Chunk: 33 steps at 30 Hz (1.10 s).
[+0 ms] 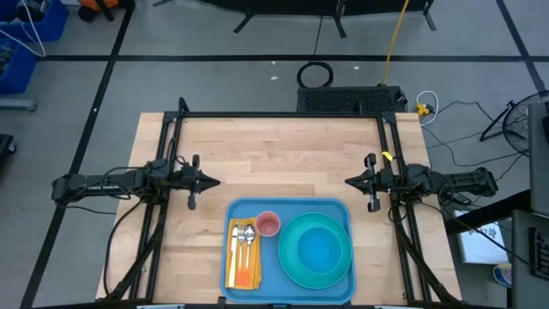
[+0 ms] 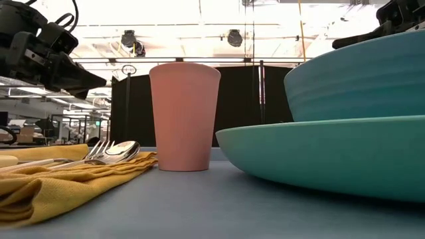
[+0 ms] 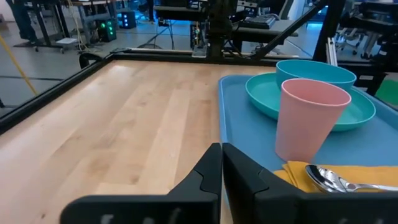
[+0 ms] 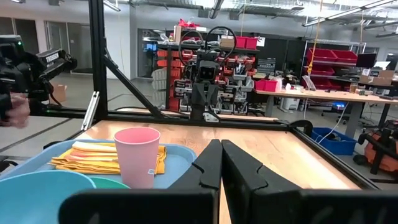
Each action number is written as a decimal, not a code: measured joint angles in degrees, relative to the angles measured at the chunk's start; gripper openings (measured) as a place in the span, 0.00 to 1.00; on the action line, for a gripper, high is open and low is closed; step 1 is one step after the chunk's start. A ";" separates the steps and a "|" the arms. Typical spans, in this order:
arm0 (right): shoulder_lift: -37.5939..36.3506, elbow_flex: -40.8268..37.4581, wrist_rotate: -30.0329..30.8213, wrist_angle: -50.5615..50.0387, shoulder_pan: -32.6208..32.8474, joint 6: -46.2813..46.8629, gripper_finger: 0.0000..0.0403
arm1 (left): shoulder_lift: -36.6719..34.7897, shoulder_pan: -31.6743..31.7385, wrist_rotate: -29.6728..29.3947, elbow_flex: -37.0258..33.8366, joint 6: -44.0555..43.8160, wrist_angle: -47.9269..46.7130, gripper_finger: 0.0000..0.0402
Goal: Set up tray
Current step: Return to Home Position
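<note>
The tray (image 1: 269, 270) lies at the table's front edge, so it comes first, and its load looks complete. A yellow napkin (image 1: 230, 249) lies along the tray's left side with the cutlery (image 1: 244, 253) on top. A pink cup (image 1: 268, 224) stands upright by the tray's far rim. A teal plate (image 1: 287, 240) fills the tray's right half and carries a bowl (image 1: 319, 249). I judge that only the retreat remains, and that the main danger is to the cup. It is tall and probably light, and it stands on the side of the tray nearest the arms, so a low or inward swing could tip it onto the napkin. Beyond the tray's far left corner hangs the left gripper (image 1: 210, 181), raised off the wood, fingers pressed together on nothing. Beyond the tray's far right corner the right gripper (image 1: 350, 181) mirrors it, likewise closed and empty. A nudge to the tray's far rim could also push the tray toward the table's front edge, since little wood shows in front of it.
</note>
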 joint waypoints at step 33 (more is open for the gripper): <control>0.00 -0.02 -0.16 0.03 0.00 -0.12 0.00 | 0.00 0.00 0.00 0.00 -0.04 0.17 0.05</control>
